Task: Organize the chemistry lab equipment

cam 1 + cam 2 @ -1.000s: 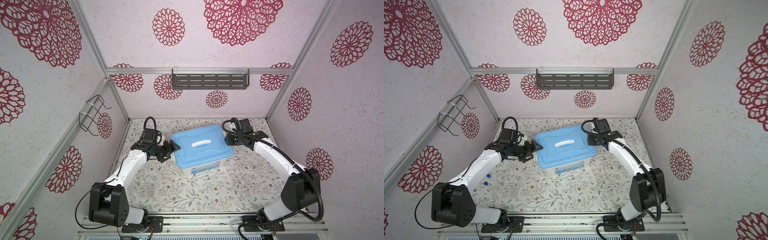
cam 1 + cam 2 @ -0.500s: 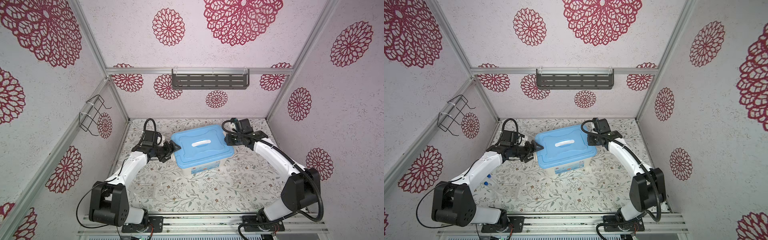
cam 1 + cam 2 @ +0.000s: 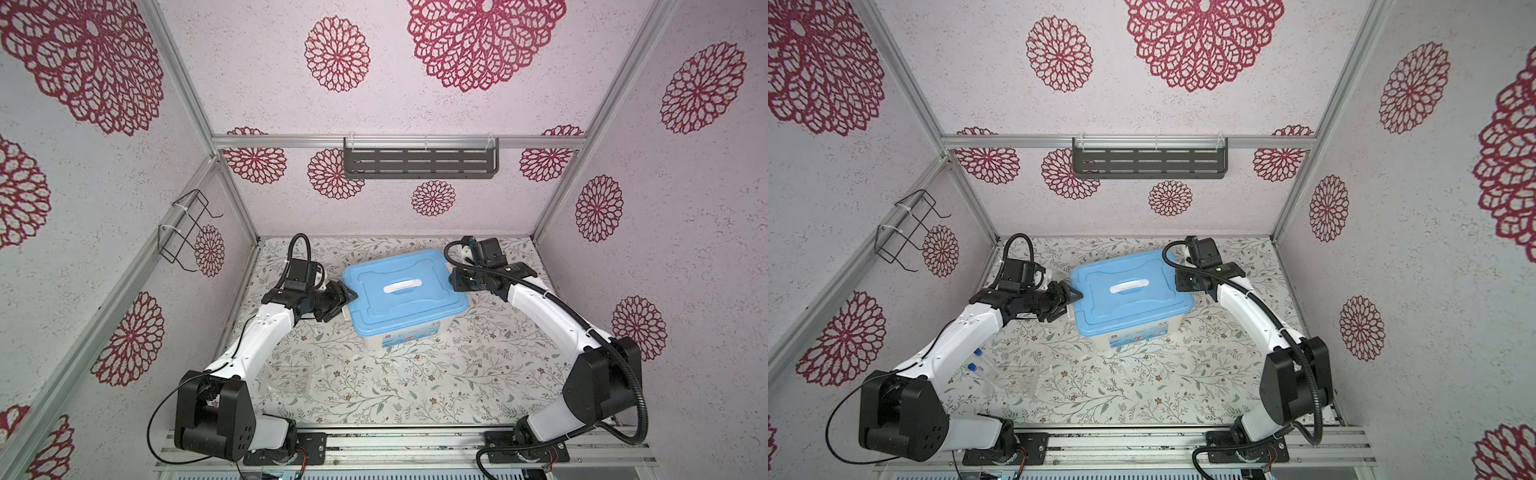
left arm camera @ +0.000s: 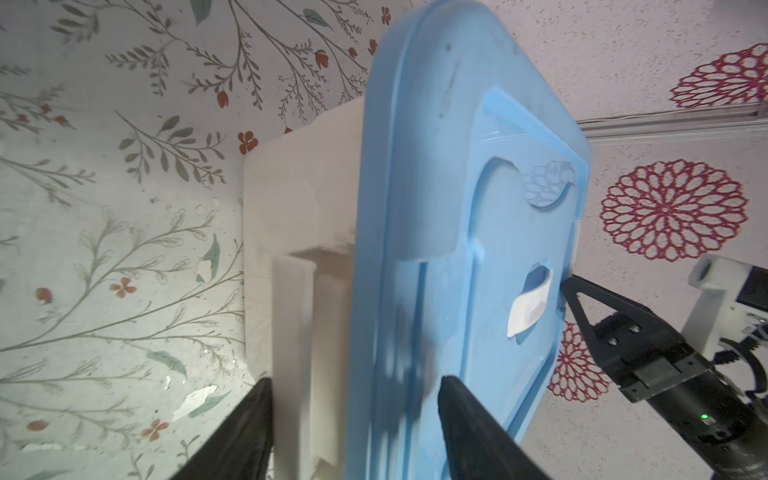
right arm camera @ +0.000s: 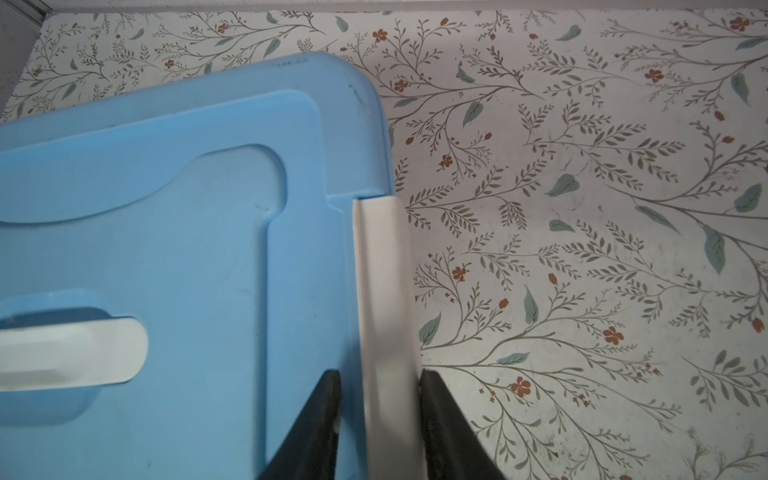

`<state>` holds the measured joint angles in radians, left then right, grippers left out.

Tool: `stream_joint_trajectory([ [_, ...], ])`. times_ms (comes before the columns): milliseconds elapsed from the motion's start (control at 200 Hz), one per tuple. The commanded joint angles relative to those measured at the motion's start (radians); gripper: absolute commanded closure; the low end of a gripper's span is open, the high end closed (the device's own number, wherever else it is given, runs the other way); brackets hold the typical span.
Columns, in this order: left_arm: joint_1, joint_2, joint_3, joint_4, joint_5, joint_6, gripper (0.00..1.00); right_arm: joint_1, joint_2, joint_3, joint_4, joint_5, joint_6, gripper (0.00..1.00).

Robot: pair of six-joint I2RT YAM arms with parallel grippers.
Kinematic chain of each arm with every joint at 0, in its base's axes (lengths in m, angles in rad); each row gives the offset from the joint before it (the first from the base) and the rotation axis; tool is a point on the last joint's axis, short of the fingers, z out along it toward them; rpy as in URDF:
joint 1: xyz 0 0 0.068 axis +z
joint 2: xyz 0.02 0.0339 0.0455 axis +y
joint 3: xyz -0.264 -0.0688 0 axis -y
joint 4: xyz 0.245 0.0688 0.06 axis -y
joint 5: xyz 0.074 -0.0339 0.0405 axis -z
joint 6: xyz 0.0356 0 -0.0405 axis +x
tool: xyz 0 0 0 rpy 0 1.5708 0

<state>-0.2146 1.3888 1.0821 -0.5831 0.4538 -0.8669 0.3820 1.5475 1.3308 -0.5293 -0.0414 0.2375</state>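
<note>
Two thin clear tubes with blue caps (image 3: 978, 353) lie at the front left beside my left arm, next to the clear plastic rack (image 3: 1017, 376) (image 3: 289, 376). The bowls and the pestle-like stick are out of view. In the middle stands the big white tub (image 3: 399, 338) under its flat blue lid (image 3: 399, 307) (image 4: 436, 208) (image 5: 187, 228). My left gripper (image 3: 351, 295) (image 3: 1077, 295) (image 4: 355, 381) is open, its jaws standing either side of the lid's left rim and a white latch (image 4: 291, 332). My right gripper (image 3: 453, 282) (image 3: 1177, 280) (image 5: 381, 374) is shut on the white latch (image 5: 384, 291) at the lid's right rim.
A grey slotted shelf (image 3: 419, 164) hangs on the back wall and a black wire basket (image 3: 187, 228) on the left wall. The floral tabletop (image 3: 415, 382) stretches in front of the tub, walled in on three sides.
The left gripper's jaws have narrowed around the lid's left rim and the left gripper has stayed in place. The right arm has stayed put.
</note>
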Motion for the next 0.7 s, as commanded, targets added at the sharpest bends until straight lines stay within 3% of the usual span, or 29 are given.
stream_joint_trajectory([
  [0,-0.041,-0.014,0.079,-0.027,-0.05,0.032,0.37,0.011,-0.015,-0.013,-0.055,-0.059,-0.003,0.64],
  [140,-0.089,0.024,0.137,-0.069,-0.119,0.041,0.4,0.013,-0.013,-0.012,-0.056,-0.065,-0.005,0.64],
  [425,-0.144,0.091,0.211,-0.094,-0.146,0.048,0.43,0.013,-0.01,-0.023,-0.042,-0.107,-0.003,0.65],
  [560,-0.144,0.09,0.239,-0.113,-0.152,0.057,0.4,0.012,-0.015,-0.016,-0.044,-0.097,-0.007,0.63],
  [696,-0.137,0.077,0.292,-0.164,-0.184,0.094,0.35,0.013,-0.03,0.002,-0.055,-0.067,-0.003,0.54],
])
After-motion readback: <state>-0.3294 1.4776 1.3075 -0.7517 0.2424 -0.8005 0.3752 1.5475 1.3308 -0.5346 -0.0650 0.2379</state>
